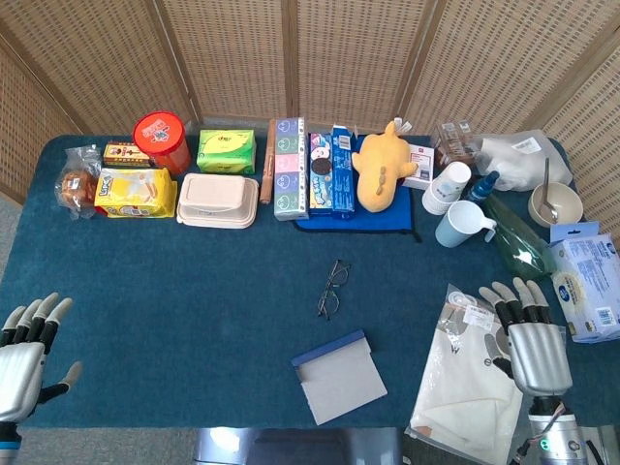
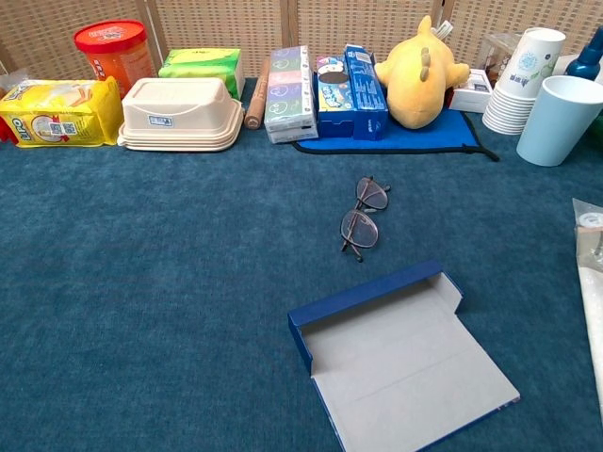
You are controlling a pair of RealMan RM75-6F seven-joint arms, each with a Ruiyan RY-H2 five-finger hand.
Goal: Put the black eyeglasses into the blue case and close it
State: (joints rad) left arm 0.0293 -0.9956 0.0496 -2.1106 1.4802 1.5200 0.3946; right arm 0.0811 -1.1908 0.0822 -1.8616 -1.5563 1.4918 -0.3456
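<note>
- Right hand (image 1: 532,341) at the near right edge of the table (image 1: 194,291), back facing up, fingers spread wide, holding nothing — hovering over the top edge of a clear bag (image 1: 469,383) with white cloth inside.
- Left hand (image 1: 23,354) at the near left corner, also palm-down, fingers fanned apart, thumb out to the side, empty.
- Neither hand visible in the chest view.
- Black glasses (image 2: 363,216) lying folded on the blue cloth near the middle of the table, well apart from both hands.
- Blue case (image 2: 400,356) just in front of the glasses, close but not touching — lying open, grey lining up, lid flat toward the near edge.
- Farther back, a row along the screen: red tub (image 1: 161,140), green packet (image 1: 226,151), yellow packet (image 1: 137,192), beige lunch box (image 1: 218,200), tissue packs (image 1: 290,169), yellow plush toy (image 1: 383,165) on a blue mat (image 1: 358,215).
- To the right of that row: stack of paper cups (image 1: 446,186), pale blue mug (image 1: 461,225), bowl with a spoon (image 1: 555,202), pack of wipes (image 1: 587,279) just beside the right hand.
</note>
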